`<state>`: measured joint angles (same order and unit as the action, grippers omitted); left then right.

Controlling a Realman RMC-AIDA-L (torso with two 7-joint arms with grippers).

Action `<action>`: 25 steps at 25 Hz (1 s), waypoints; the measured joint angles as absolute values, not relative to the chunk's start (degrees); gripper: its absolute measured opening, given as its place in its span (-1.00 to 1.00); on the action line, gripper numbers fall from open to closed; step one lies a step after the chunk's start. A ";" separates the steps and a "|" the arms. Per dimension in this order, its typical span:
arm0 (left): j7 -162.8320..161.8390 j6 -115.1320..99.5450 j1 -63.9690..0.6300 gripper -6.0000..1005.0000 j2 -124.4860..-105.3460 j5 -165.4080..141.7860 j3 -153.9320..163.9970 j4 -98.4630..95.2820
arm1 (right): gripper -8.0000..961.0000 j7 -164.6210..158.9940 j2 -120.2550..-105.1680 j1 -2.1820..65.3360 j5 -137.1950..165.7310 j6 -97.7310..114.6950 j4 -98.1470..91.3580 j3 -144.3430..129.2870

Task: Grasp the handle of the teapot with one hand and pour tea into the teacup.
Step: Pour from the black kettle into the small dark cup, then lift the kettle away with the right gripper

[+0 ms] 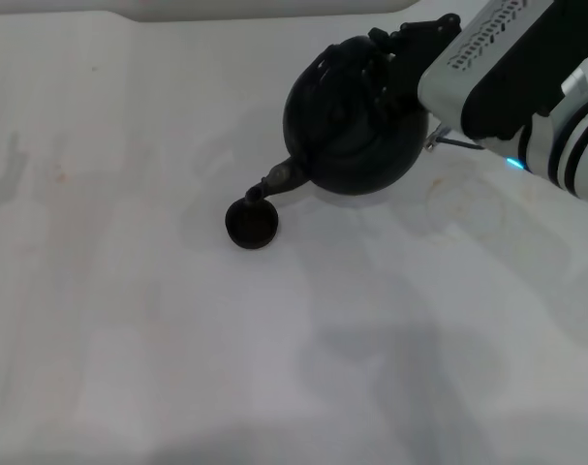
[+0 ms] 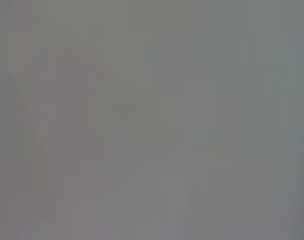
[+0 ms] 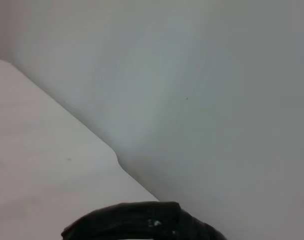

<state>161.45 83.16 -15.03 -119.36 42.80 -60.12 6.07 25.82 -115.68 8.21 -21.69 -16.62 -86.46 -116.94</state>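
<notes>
My left wrist view gave me only a flat grey field from edge to edge. I could make out a few faint upright bands in it, a shade pinker toward one side and a shade bluer toward the other, but no edge, object or surface I could name. I saw neither fingers nor arm in it, so I could not tell what the camera faced

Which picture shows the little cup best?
The head view: the teacup sits whole on the table, just under the teapot spout. The left wrist view shows only grey; the right wrist view shows no cup.
</notes>
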 joint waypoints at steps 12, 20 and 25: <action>161.45 83.04 -15.05 0.77 -119.36 42.80 -60.28 6.16 | -0.65 25.95 -115.66 7.62 -19.29 -14.14 -86.48 -118.00; 161.42 82.90 -15.17 0.77 -119.35 42.80 -60.30 6.16 | -0.66 25.99 -115.70 7.26 -18.30 -12.92 -86.49 -118.83; 161.39 83.04 -15.03 0.77 -119.36 42.80 -60.24 6.15 | -0.66 25.67 -115.84 6.89 -16.47 -12.11 -86.48 -119.66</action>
<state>161.40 83.04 -15.03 -119.36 42.80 -60.24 6.15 25.67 -115.84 6.89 -16.47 -12.11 -86.48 -119.66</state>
